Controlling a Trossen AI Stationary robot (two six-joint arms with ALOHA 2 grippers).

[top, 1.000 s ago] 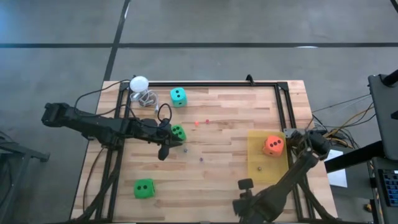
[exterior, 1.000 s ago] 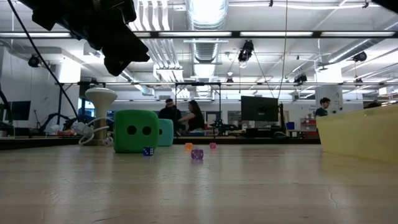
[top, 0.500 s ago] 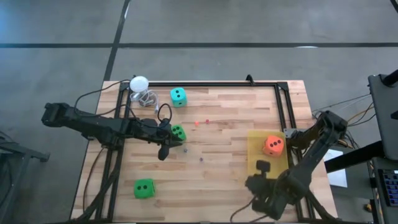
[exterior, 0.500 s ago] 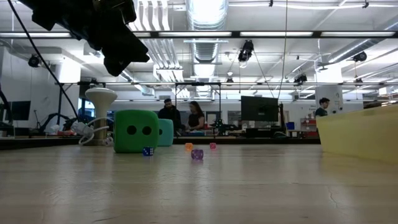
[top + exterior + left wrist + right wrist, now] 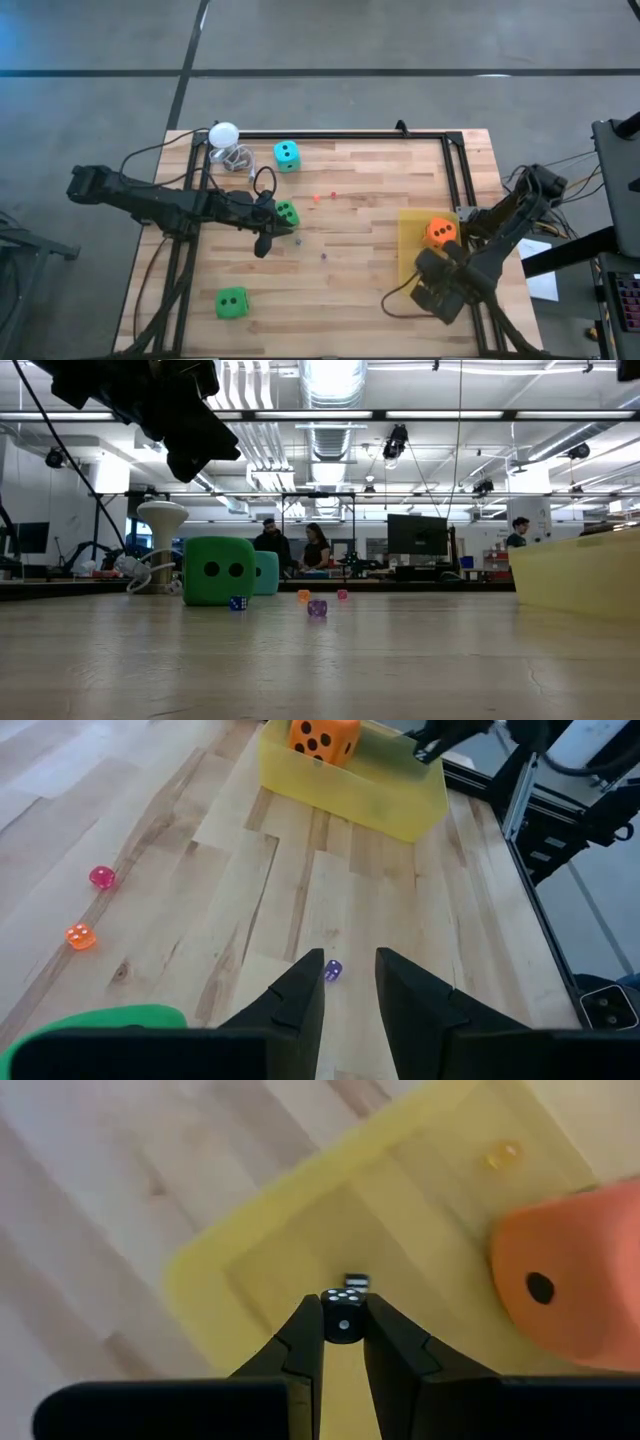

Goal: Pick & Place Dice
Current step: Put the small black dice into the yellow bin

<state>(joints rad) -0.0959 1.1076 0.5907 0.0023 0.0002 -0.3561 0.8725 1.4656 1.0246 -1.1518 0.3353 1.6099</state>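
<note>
In the right wrist view my right gripper [image 5: 343, 1320] is shut on a tiny black die [image 5: 344, 1318] with white pips, above the yellow tray [image 5: 410, 225]. An orange-red die [image 5: 439, 232] lies in that tray. My left gripper [image 5: 268, 238] hangs open over the table's middle with nothing between its fingers, beside a green die [image 5: 286, 212] that rests on the wood. A teal die [image 5: 286, 154] sits toward the far edge. A second green die [image 5: 231, 301] sits near the front left. My right gripper pinches the tiny black die by two opposite faces [image 5: 344, 1327], between the free ends of its two fingers. The fingers come from above, pointing steeply down. The die is lifted clear over the tray's floor, with a pipped face toward the camera.
Tiny dice lie loose mid-table: purple [image 5: 333, 970] just ahead of my left fingers, pink [image 5: 101, 876], orange [image 5: 79, 935], blue [image 5: 237, 603]. A tiny yellow one [image 5: 503, 1152] lies in the tray. A white ball [image 5: 223, 133] on a stand is at the far left corner. A black frame rims the table.
My right gripper has swung from near the table's front edge toward the far right, to a spot over the yellow tray, and has rolled about its own axis. My left arm and the large dice have kept still.
</note>
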